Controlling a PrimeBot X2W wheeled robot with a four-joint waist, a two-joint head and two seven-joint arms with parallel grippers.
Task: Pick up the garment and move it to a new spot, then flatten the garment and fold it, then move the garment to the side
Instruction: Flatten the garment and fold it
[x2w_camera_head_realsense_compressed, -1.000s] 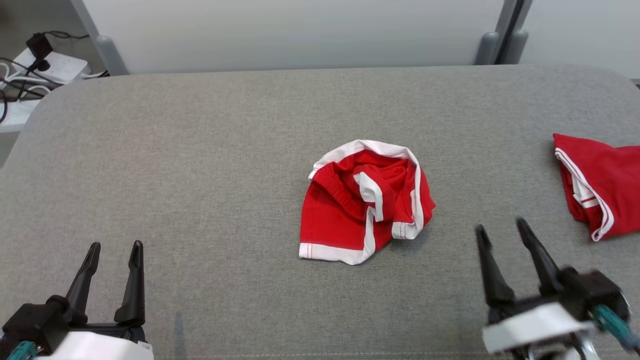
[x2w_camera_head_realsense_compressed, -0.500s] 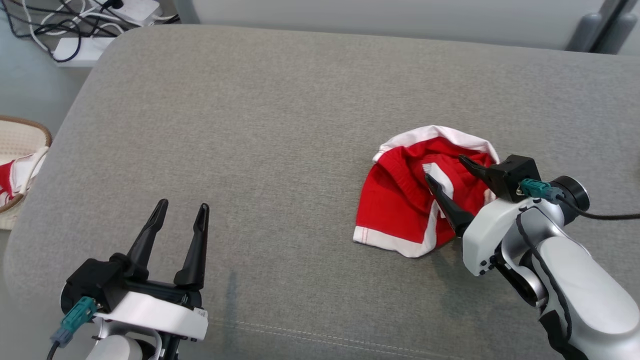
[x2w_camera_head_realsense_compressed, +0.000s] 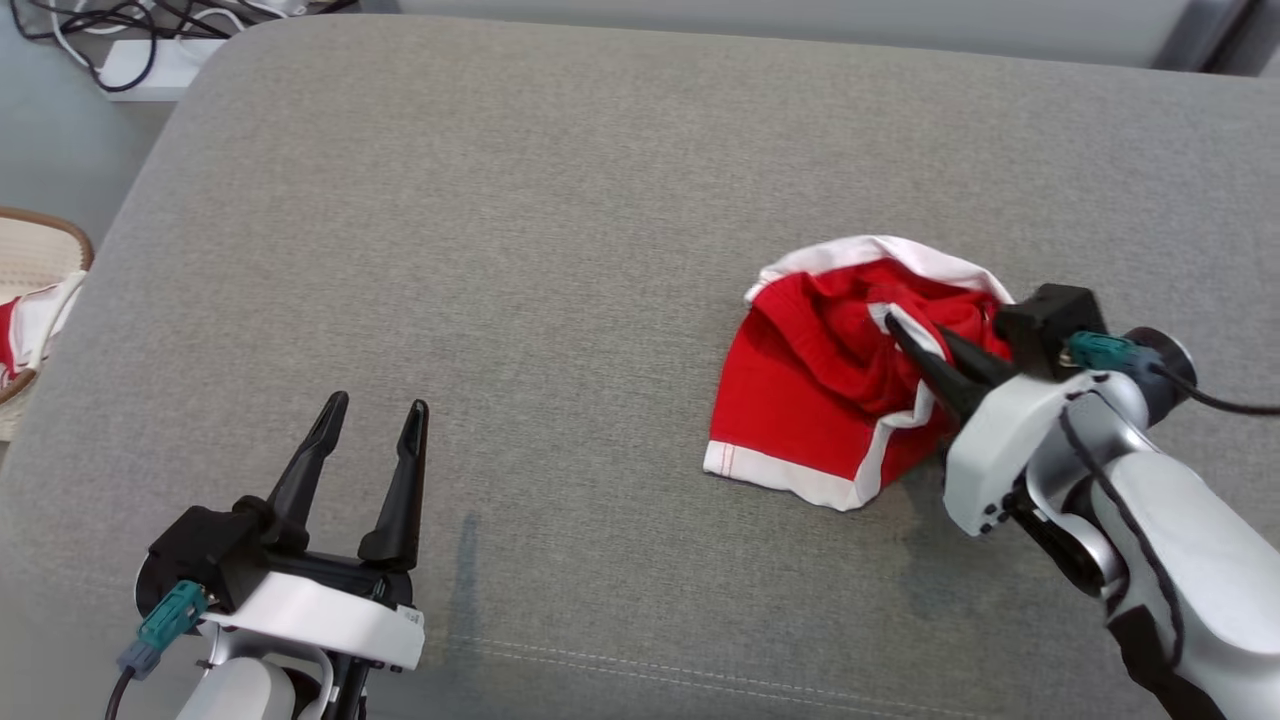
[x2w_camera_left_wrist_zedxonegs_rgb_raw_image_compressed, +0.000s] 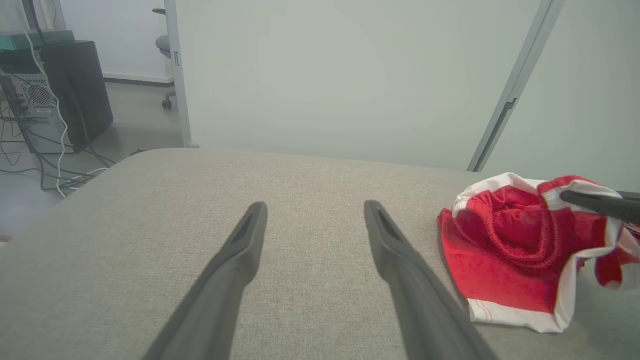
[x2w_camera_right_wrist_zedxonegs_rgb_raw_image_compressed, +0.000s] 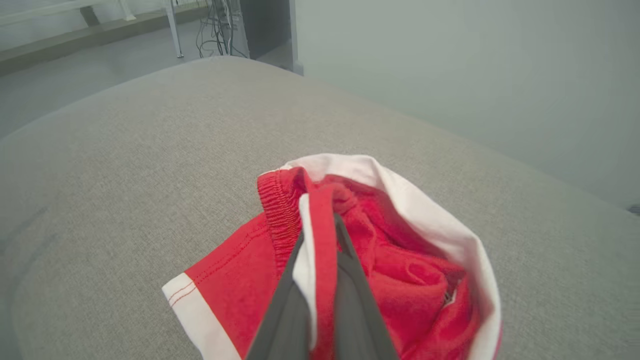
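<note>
The garment (x2w_camera_head_realsense_compressed: 815, 400) is a crumpled pair of red shorts with white trim, lying right of centre on the grey padded table (x2w_camera_head_realsense_compressed: 520, 250). My right gripper (x2w_camera_head_realsense_compressed: 900, 335) reaches into it from the right and is shut on a red-and-white fold. In the right wrist view the two fingers (x2w_camera_right_wrist_zedxonegs_rgb_raw_image_compressed: 290, 305) pinch that fold of the garment (x2w_camera_right_wrist_zedxonegs_rgb_raw_image_compressed: 400, 260) between them. My left gripper (x2w_camera_head_realsense_compressed: 375, 415) stands open over bare table at the lower left, well clear of the cloth. The left wrist view shows its fingers (x2w_camera_left_wrist_zedxonegs_rgb_raw_image_compressed: 230, 265) spread apart, with the garment (x2w_camera_left_wrist_zedxonegs_rgb_raw_image_compressed: 515, 245) off to the right.
A wicker basket (x2w_camera_head_realsense_compressed: 40, 235) holding red and white cloth sits beyond the table's left edge. Cables and a white power strip (x2w_camera_head_realsense_compressed: 150, 65) lie on the floor at the far left. A pale wall panel (x2w_camera_left_wrist_zedxonegs_rgb_raw_image_compressed: 350, 80) rises behind the table.
The camera has swung left and down. My right gripper went from open beside the garment to reaching into it and shutting on a fold. The left gripper stays open.
</note>
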